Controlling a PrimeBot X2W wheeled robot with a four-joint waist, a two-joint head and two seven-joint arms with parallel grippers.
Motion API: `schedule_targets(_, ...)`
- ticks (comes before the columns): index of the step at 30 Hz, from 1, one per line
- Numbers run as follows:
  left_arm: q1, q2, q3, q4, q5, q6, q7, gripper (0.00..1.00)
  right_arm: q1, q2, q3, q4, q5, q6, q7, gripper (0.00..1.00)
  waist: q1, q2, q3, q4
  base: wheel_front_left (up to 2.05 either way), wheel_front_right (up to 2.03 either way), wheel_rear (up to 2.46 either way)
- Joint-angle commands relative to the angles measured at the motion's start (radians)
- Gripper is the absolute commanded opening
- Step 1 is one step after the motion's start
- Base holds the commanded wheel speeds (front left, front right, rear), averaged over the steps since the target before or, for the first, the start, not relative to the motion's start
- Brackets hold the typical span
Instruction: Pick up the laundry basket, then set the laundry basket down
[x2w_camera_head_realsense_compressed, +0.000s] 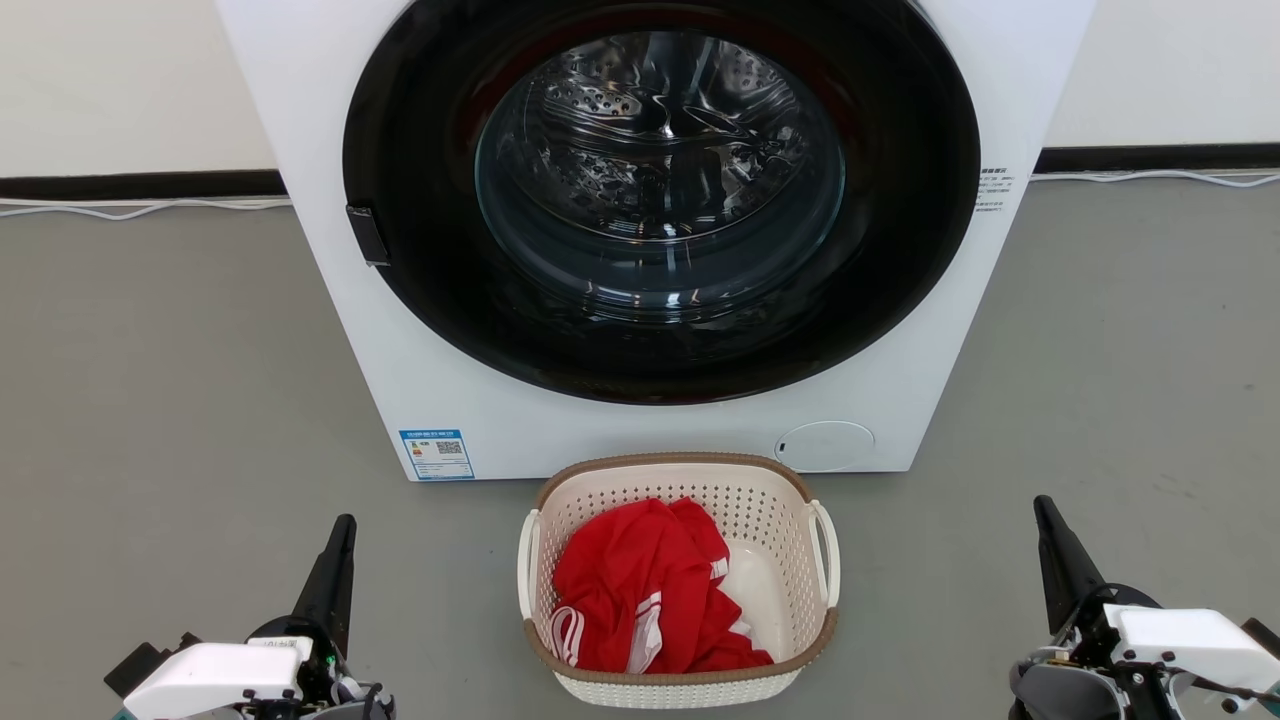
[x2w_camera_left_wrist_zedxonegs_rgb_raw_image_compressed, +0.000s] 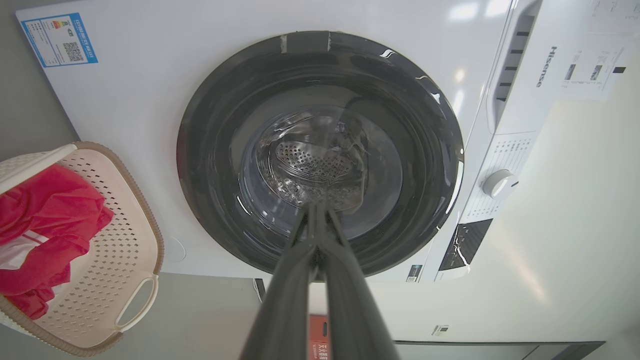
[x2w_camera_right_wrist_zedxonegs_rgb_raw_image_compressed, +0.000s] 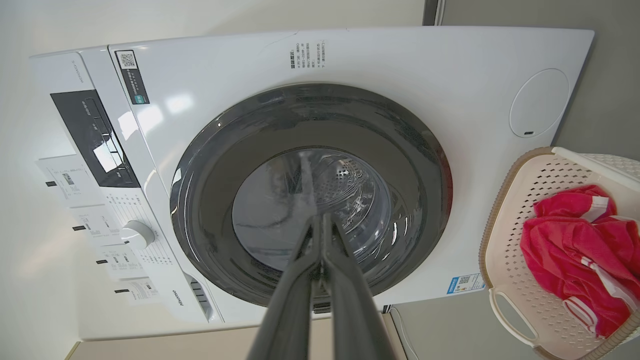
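Basket stands on the floor between our left gripper and right gripper, touching neither. Both are closed, empty.

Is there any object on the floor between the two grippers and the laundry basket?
Nothing visible does. Bare grey floor lies between the left gripper and the laundry basket, and between the right gripper and it. The washing machine stands behind the basket.
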Motion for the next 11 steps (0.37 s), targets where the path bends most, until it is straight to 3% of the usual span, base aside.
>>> schedule_targets(1,-0.056,0.014,0.031,-0.029,-0.005,-0.007,0.006,0.00,-0.041,-0.013,0.019,-0.030,0.007,0.007,0.008,0.00,0.0000,-0.0001,0.000,0.000,0.00,0.00,0.00)
schedule_targets(11,-0.056,0.014,0.031,-0.029,-0.005,-0.007,0.006,0.00,-0.041,-0.013,0.019,-0.030,0.007,0.007,0.008,0.00,0.0000,-0.0001,0.000,0.000,0.00,0.00,0.00)
